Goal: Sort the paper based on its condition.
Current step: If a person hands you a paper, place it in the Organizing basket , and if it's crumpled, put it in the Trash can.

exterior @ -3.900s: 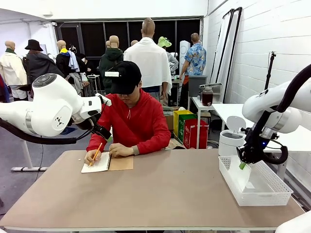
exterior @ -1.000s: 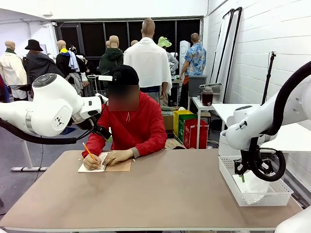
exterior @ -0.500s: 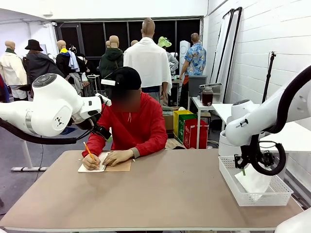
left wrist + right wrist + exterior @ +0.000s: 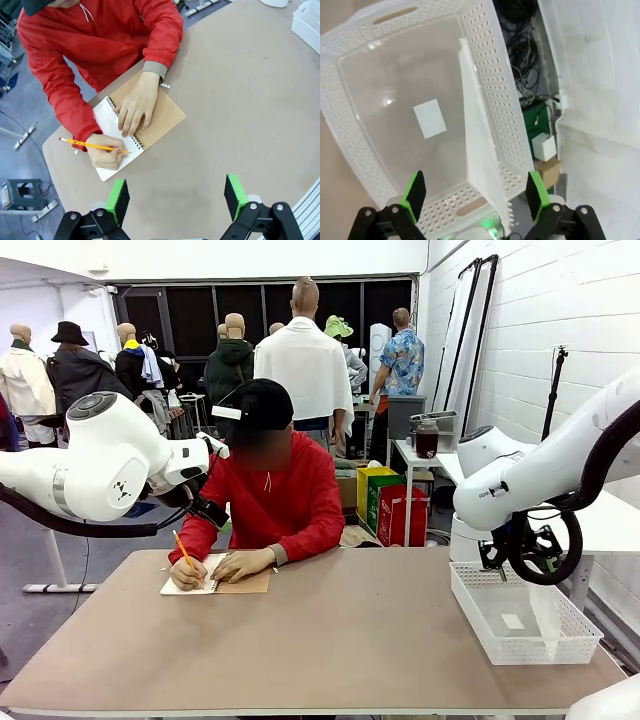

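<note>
Inside the basket, paper leans along one side.

- A pencil is held by a person's hand over a spiral notebook on the desk.
- A paper sheet is leaned inside a white basket.
- The right gripper is held above the basket's far rim.

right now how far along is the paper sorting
Done: one thin white paper sheet leans on the side wall inside the white perforated plastic basket. In hand: nothing; the right end effector is open above that basket, the left end effector open over the table. Left: the person's hand is writing with a yellow pencil in the brown-covered spiral notebook, so further sheets likely remain.
</note>
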Robot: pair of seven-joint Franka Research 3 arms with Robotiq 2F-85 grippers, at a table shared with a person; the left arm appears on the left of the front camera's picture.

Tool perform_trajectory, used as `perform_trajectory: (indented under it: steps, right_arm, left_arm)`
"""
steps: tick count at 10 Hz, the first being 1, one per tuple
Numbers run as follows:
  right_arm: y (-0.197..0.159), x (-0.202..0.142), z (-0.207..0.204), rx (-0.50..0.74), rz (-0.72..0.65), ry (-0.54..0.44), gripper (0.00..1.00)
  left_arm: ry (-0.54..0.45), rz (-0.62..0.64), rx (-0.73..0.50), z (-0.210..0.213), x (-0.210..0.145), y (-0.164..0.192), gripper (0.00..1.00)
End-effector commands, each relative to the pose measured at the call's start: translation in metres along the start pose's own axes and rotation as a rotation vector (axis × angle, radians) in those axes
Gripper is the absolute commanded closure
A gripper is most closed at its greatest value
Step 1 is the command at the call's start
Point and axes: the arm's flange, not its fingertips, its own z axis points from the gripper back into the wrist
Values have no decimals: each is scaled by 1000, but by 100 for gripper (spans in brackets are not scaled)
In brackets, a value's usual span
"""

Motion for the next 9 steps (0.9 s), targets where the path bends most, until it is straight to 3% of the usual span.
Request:
perform_trajectory:
  steps: [1, 3, 5, 9]
  right_arm:
    - [-4, -6, 12, -20, -47, -31, 0]
    - [-16, -3, 24, 23, -52, -39, 0]
    - [-27, -1, 36, 178, -3, -17, 0]
    - [-28, 0, 50, 343, 94, -41, 0]
  left_arm:
    - [3, 2, -1, 0, -1, 1, 0]
    - [3, 2, -1, 0, -1, 1, 0]
    - [3, 2, -1, 0, -1, 1, 0]
    - [3, 2, -1, 0, -1, 1, 0]
